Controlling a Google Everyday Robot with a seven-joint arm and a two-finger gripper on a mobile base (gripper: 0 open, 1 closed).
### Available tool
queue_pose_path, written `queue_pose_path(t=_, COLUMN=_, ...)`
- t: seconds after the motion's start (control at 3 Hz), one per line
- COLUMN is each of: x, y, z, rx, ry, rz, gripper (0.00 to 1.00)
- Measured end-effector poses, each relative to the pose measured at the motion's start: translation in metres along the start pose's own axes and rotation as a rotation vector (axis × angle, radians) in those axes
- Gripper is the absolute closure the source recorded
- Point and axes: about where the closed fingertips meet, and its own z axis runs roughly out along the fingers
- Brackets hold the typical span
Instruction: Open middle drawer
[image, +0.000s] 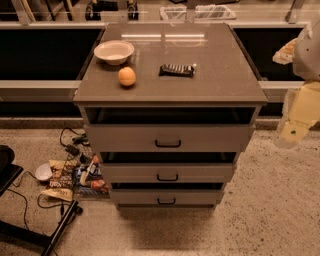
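The middle drawer (131, 173) is a wide, flat grey front in the second row of a three-drawer cabinet (172, 91), with a small black pull handle (167, 177) at its centre. A dark band runs along above its front edge. Whether the drawer stands a little way out cannot be told from this angle. The top drawer (120, 138) sits directly above it with a taller front, and the bottom drawer (135, 197) directly below.

The speckled floor (260, 210) in front of the cabinet and to its right lies open. To the left of the drawers, near their lower corner, packets (64, 176) and black cables (70, 142) litter the floor, and a black stand (55, 232) angles across the bottom left corner.

On the cabinet's top are a pale bowl (114, 52), an orange (127, 76) just in front of it, and a dark wrapped bar (176, 70) nearer the middle.

The gripper (296, 125) hangs at the far right edge of the view, beyond the cabinet's right side and higher than the top drawer. It is well apart from the middle drawer, higher than it and off to its right, touching nothing. It is spread wide open.
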Motion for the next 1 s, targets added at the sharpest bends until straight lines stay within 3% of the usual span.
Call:
queue_pose_path(t=0.33, x=-0.002, y=0.001, z=0.007, rx=0.005, ry=-0.008, rz=-0.004, gripper=0.0)
queue_pose_path(t=0.67, x=0.004, y=0.013, z=0.037, rx=-0.009, ry=-0.023, rz=0.005, gripper=0.0)
queue_pose_path(t=1.0, x=0.023, y=0.038, z=0.088, rx=-0.03, ry=-0.018, rz=0.037, gripper=0.0)
